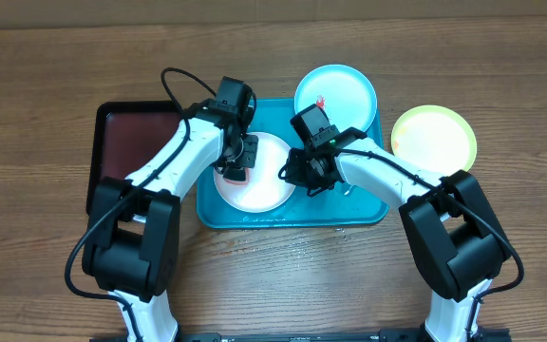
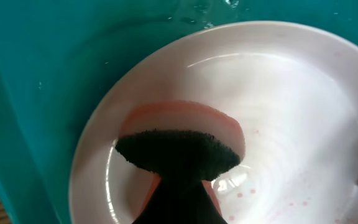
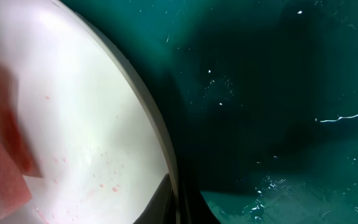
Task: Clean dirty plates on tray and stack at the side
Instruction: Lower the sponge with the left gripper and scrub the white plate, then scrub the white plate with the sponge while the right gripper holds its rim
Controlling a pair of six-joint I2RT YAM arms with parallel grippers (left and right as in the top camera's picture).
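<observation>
Three plates are in view. The white plate [image 1: 266, 193] lies inside the turquoise tray [image 1: 354, 207], in its left half. The pale cyan plate [image 1: 345, 87] sits at the tray's far right corner and overlaps the far rim; a small red smear [image 1: 321, 100] shows on its near left part. The yellow-green-rimmed plate [image 1: 435, 140] rests on the counter [image 1: 46, 76], just right of the tray and outside it.

The left end effector [image 1: 235, 169] is over the left part of the white plate, clamped on a pink sponge [image 2: 182, 113]. The left wrist view shows the sponge pressed against the plate's inner surface. Small red specks [image 2: 252, 191] are on the plate beside the sponge.

The right end effector [image 1: 309, 176] is at the right rim of the white plate. In the right wrist view, two dark fingers pinch that rim. This end effector is together.

Water droplets [image 3: 272, 183] lie on the tray floor right of the plate.

A black tray [image 1: 126, 142] with a dark-red inside sits on the counter left of the turquoise tray.
</observation>
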